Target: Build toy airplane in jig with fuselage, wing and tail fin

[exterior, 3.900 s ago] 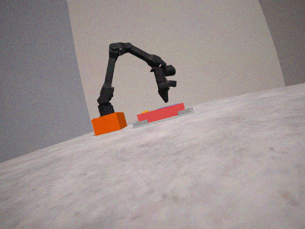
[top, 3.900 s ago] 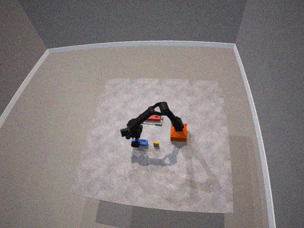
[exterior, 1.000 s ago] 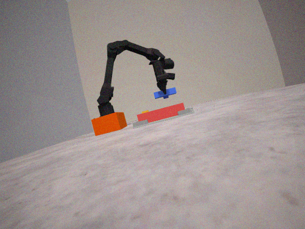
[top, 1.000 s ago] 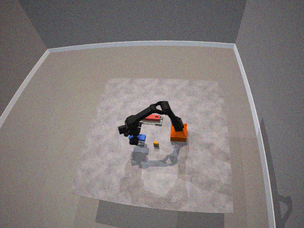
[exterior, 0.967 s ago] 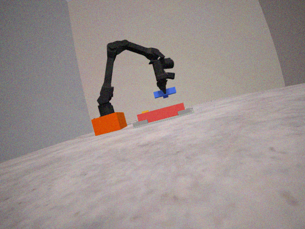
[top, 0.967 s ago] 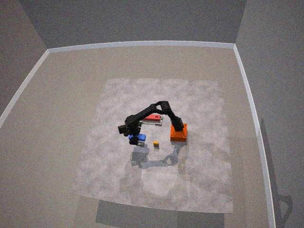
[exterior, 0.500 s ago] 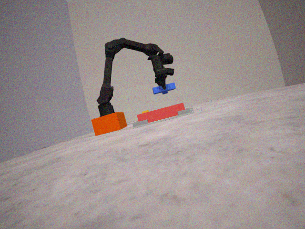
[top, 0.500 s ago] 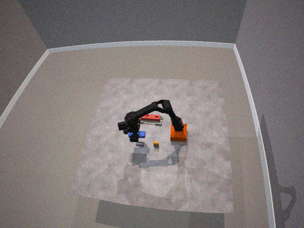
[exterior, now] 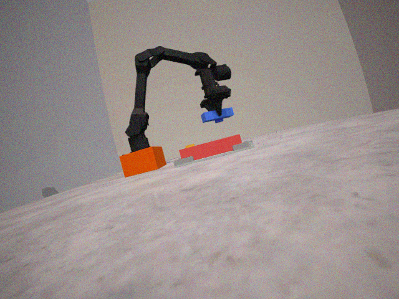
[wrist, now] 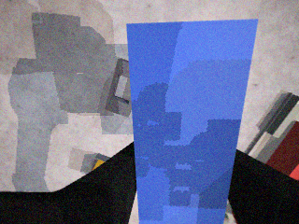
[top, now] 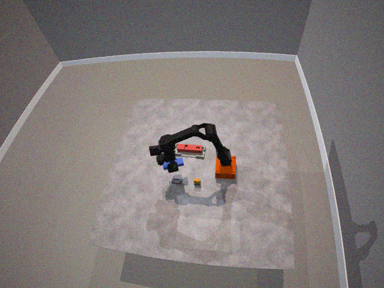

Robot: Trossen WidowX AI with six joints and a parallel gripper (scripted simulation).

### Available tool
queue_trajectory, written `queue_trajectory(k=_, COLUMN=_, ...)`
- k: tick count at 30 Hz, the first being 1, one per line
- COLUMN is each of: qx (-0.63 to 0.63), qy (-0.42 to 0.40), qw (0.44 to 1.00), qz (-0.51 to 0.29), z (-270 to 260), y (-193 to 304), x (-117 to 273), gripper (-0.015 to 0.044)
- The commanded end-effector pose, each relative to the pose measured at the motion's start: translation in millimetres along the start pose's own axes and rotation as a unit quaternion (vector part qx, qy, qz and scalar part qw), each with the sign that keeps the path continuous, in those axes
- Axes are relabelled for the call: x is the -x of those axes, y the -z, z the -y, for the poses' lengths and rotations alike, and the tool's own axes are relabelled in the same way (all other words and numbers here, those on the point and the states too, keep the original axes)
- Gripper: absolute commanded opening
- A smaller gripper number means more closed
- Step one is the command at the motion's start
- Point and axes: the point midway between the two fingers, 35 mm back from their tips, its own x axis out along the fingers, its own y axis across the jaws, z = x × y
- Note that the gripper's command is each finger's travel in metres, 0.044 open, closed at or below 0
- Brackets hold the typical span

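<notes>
So I've got my gripper clamped on the blue wing, hanging in the air near the middle of the exterior view, well above the mat. The red fuselage sits in the grey cradle at the centre of the top view, two sockets showing on its top. The little yellow fin lies on the mat just below that, left of my orange base.

The mat is mottled grey-white, spread over a tan floor with a pale low rim round it. Plain grey walls behind. My shadow falls across the mat toward the bottom.
</notes>
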Motion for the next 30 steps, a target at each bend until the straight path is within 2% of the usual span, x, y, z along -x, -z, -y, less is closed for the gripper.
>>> queue_trajectory(k=1, qx=0.037, qy=0.002, qw=0.999, qz=0.001, z=12, y=3, x=-2, gripper=0.0000)
queue_trajectory(k=30, qx=0.306, qy=0.006, qw=0.952, qz=-0.003, z=99, y=41, x=-18, gripper=0.0000)
